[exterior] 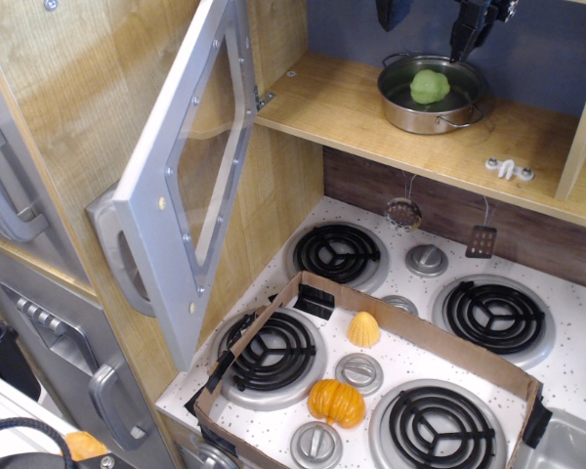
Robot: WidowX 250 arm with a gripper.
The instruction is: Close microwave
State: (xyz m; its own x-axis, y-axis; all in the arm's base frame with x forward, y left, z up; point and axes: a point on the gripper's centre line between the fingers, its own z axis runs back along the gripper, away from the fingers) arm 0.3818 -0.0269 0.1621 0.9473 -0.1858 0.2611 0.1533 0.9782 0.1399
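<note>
Far left of the fingers [466, 41], the microwave [190, 176] door, ajar.

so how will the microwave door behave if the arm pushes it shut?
The microwave door looks like rigid plastic, so it should probably swing as one piece on its hinge. Likely light. The clear window may flex; pushing the frame or curved handle seems safer.
</note>
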